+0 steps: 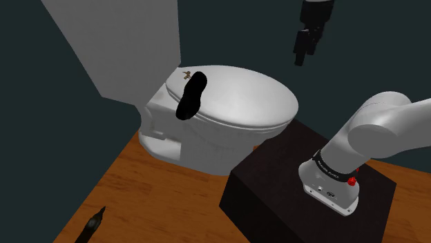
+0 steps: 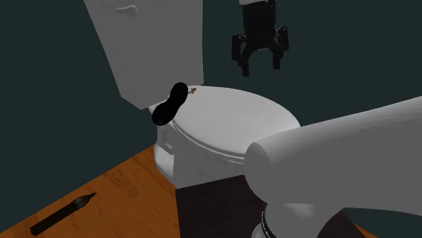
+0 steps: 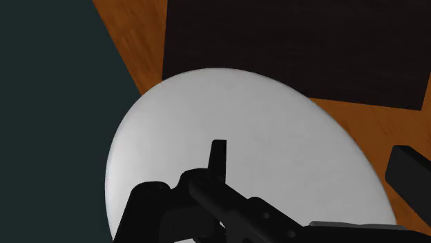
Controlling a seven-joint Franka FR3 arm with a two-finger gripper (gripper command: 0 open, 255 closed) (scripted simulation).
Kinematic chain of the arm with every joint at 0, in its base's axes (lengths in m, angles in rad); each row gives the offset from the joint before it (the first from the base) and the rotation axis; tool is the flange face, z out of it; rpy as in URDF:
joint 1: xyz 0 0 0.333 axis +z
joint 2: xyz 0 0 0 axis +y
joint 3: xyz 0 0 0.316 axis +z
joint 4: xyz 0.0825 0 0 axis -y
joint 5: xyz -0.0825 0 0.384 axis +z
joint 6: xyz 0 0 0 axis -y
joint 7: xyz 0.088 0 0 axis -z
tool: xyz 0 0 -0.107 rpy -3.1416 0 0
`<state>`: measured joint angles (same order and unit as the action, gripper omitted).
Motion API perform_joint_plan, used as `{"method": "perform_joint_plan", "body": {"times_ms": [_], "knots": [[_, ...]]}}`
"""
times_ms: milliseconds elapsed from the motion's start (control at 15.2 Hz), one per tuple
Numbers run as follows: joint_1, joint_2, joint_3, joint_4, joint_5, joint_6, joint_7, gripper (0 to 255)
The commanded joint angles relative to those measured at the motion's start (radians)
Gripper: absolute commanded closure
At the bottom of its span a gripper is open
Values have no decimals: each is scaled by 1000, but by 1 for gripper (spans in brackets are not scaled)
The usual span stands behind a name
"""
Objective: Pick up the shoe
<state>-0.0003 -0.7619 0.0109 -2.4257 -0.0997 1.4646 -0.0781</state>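
Note:
A black shoe [image 1: 191, 95] [image 2: 170, 105] lies across the back edge of the white toilet lid [image 1: 242, 96] [image 2: 237, 115], next to the tank, one end hanging over the lid's side. My black gripper [image 1: 304, 48] [image 2: 258, 59] hangs well above the lid, apart from the shoe and toward the shoulder view's right of it. Its fingers stand apart with nothing between them. In the wrist view the gripper [image 3: 312, 162] looks down on the bare lid [image 3: 242, 117].
The white tank [image 1: 117, 41] [image 2: 155, 40] rises behind the shoe. A small brown piece [image 1: 186, 74] sits at the lid's hinge. The dark stand [image 1: 276, 179] abuts the toilet bowl. A black pen-like object [image 1: 92, 224] [image 2: 62, 213] lies on the wooden floor.

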Motion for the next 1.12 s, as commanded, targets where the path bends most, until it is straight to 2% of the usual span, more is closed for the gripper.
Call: {"method": "perform_joint_plan", "body": {"times_ms": [0, 528, 1056], "knots": [[0, 0, 0, 0, 0, 0, 0, 0], [17, 134, 64, -52, 147, 291, 184, 0], [33, 338, 126, -17, 256, 586, 332, 0]]}}
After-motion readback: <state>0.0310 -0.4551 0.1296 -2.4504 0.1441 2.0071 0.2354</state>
